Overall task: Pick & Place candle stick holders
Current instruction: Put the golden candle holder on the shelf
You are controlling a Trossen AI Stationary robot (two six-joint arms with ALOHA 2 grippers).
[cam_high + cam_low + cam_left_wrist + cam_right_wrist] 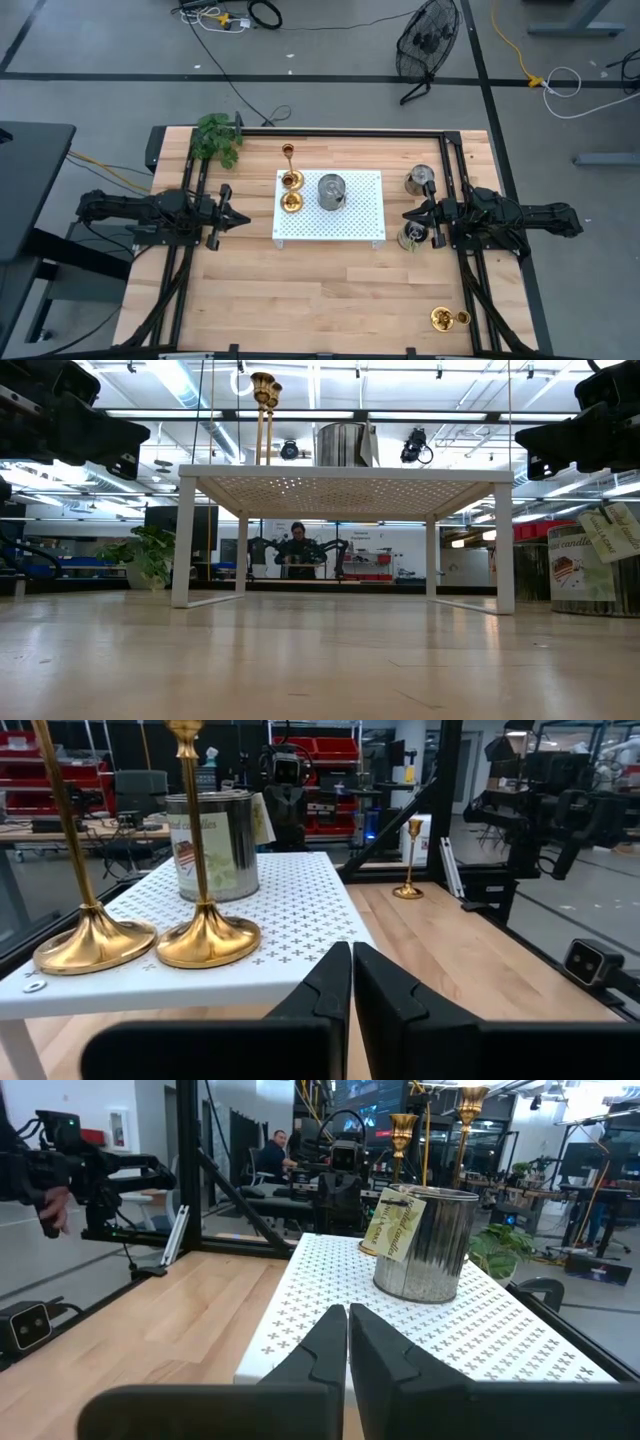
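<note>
Currently two candle stick holders (291,191) stand on the white perforated stand (360,225), straight ahead of your left gripper (243,218), whose fingers are pressed together and empty. A third holder (288,152) stands on the table beyond. The right gripper (408,215) is likewise pressed together, empty. Risk: slim stems topple if you brush them; the tin (331,191) crowds the approach.

a robotics lab: concrete floor with loose cables (230,18), red parts bins (330,750), other robot rigs (100,1175).
</note>
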